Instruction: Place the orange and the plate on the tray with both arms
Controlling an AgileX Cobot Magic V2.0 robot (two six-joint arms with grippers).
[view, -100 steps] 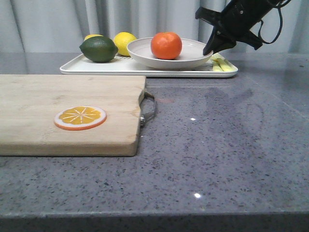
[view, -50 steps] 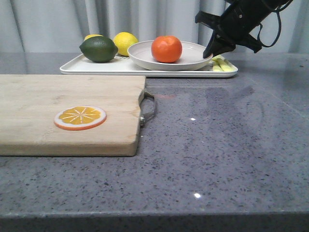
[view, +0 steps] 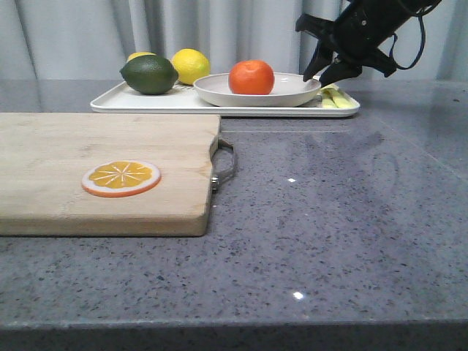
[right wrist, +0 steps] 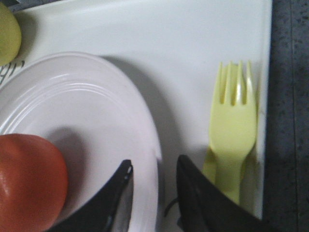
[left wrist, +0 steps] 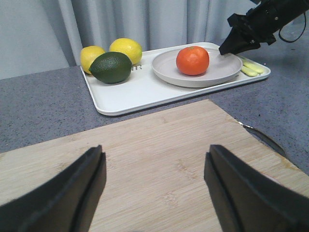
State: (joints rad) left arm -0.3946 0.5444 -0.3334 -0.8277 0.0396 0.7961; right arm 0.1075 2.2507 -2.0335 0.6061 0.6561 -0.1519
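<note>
The orange (view: 251, 77) sits in the off-white plate (view: 292, 89), which lies flat on the right half of the tray (view: 146, 104). My right gripper (view: 322, 75) is at the plate's right rim. In the right wrist view its jaws (right wrist: 154, 163) stand slightly apart astride the rim of the plate (right wrist: 96, 121), with a gap beside the outer finger; the orange (right wrist: 29, 183) is close by. My left gripper (left wrist: 155, 150) is open and empty over the cutting board, well short of the tray (left wrist: 140, 92), plate (left wrist: 227, 67) and orange (left wrist: 192, 60).
A dark green lime (view: 149, 74) and two lemons (view: 190, 64) lie on the tray's left end. A yellow plastic fork (right wrist: 234, 125) lies on the tray beside the plate. A wooden cutting board (view: 73, 146) with an orange slice disc (view: 121, 178) fills the near left.
The plate with the orange has come down from a tilted, raised hold to lie flat on the tray. My right gripper's jaws have parted at the rim.
</note>
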